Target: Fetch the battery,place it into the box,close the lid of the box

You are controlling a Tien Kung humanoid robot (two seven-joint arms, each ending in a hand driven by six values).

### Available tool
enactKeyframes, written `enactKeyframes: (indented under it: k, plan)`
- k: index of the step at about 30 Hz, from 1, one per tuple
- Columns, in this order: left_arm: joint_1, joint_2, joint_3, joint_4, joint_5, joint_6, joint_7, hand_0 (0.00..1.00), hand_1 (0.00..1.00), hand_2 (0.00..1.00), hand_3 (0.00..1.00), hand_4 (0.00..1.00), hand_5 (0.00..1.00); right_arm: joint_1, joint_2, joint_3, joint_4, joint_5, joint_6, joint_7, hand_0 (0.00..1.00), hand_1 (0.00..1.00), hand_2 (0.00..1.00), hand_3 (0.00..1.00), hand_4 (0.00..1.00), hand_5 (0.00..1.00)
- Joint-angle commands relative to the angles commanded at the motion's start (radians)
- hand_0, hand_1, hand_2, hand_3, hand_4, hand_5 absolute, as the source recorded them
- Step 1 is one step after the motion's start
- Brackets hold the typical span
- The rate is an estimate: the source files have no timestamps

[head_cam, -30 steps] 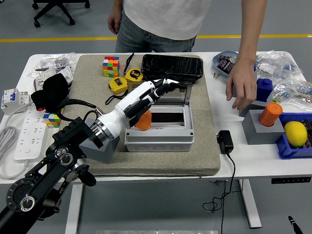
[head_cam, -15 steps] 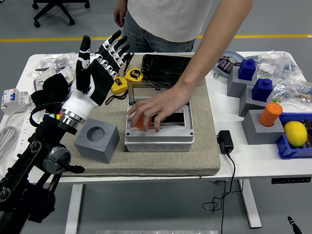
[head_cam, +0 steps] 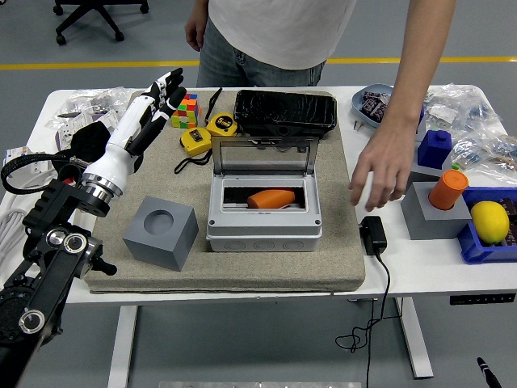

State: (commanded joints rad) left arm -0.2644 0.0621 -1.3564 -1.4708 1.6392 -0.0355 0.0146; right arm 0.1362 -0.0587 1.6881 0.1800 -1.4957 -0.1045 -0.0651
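Battery [head_cam: 270, 198] is lying on its side inside the box [head_cam: 263, 229] already, so the left hand [head_cam: 144, 121], fingers spread and empty off to the left, just needs to get behind the upright lid [head_cam: 262, 157] and tip it forward gently.

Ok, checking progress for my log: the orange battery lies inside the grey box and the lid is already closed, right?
Not quite. The orange battery does lie inside the grey box, but the lid stands open, tilted up at the box's far edge, as the head view shows.
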Motion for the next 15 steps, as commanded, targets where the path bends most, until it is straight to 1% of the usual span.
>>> enactKeyframes:
  k: [5,6,10,11,12,13,15]
  plan:
    - [-0.020,0.020,0.015,0.009,0.208,-0.012,0.054,0.998,0.998,0.998,0.951,0.998,0.996,0.000,-0.001,0.003,0.000,-0.002,-0.001,-0.001,0.853,0.765,0.752,0.776,0.998,0.998]
    - [-0.024,0.022,0.018,0.010,0.247,-0.016,0.063,0.998,0.998,0.997,0.786,0.998,0.998,0.000,-0.001,0.004,0.000,-0.002,-0.001,-0.001,0.853,0.766,0.752,0.776,0.998,0.998]
    - [-0.030,0.026,0.026,0.012,0.422,-0.021,0.087,0.998,0.998,0.997,0.786,0.998,0.998,0.001,-0.001,0.006,0.000,-0.004,-0.001,0.000,0.853,0.766,0.752,0.776,0.998,0.998]
    - [-0.030,0.026,0.027,0.011,0.455,-0.023,0.091,0.998,0.998,0.997,0.786,0.998,0.998,0.001,-0.001,0.006,0.000,-0.003,-0.001,0.000,0.853,0.766,0.752,0.776,0.998,0.998]
    - [-0.030,0.026,0.030,0.010,0.497,-0.024,0.093,0.998,0.998,0.989,0.687,0.998,0.998,0.001,-0.001,0.005,0.000,-0.003,-0.001,0.000,0.853,0.765,0.751,0.776,0.998,0.998]
    - [-0.030,0.026,0.032,0.009,0.524,-0.024,0.094,0.998,0.998,0.989,0.687,0.998,0.998,0.001,-0.001,0.005,0.000,-0.003,-0.001,0.001,0.853,0.765,0.751,0.776,0.998,0.998]
    - [-0.030,0.028,0.047,0.002,0.544,-0.024,0.099,0.998,0.998,0.989,0.687,0.998,0.998,0.000,-0.001,0.006,0.000,-0.004,-0.001,0.000,0.853,0.765,0.751,0.776,0.998,0.998]
